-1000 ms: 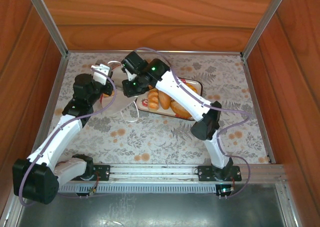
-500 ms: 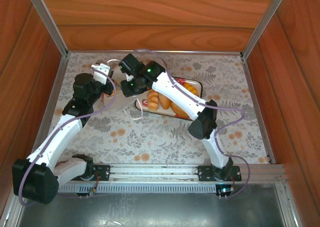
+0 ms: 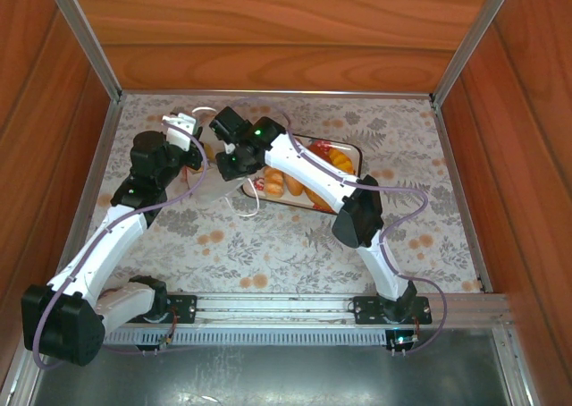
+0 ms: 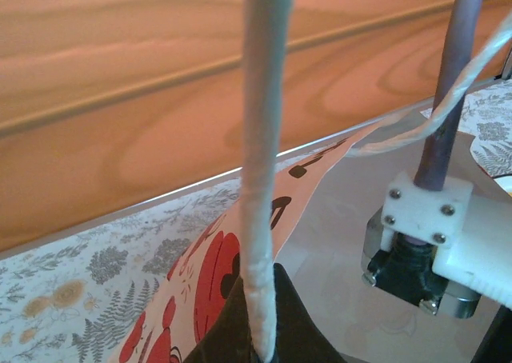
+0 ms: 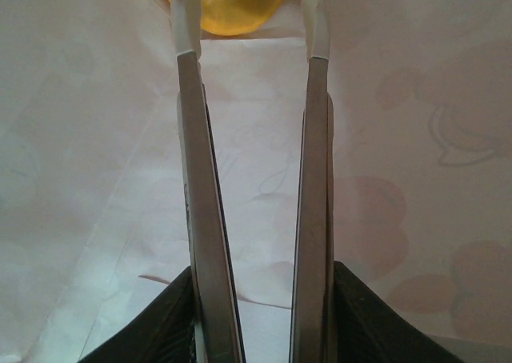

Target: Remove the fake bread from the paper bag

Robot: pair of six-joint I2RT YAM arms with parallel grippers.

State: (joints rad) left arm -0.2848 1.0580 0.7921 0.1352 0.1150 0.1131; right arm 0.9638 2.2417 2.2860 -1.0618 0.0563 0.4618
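**Right gripper inside the bag, tips at one roll**

On the flowered table (image 3: 295, 241), left of centre: the bag (image 3: 211, 186), upright, open end up. Held up at the handle by the left gripper (image 3: 186, 127), shut tight on the cord. From the left wrist, seen as a thick white cord rising straight out of the closed dark fingers (image 4: 298, 341), with red strawberry print just beside it. To the right there, a white cord (image 4: 384, 139) running across in front of the right arm's wrist.

Pushed in through the bag mouth: the right gripper (image 5: 250, 15). Jaws narrow, with a small gap and nothing between them along their length. White paper on every side. Just at the tips, deep in the bag, one yellow-orange roll (image 5: 232, 7). Cannot tell whether touching the roll or stopping just short of it; not clearly gripped.

On the tray, from above: the other bread (image 3: 284, 184), several golden and orange pieces packed close together, partly hidden under the right arm. Tray just beside the bag, on its right, both near the back of the table.
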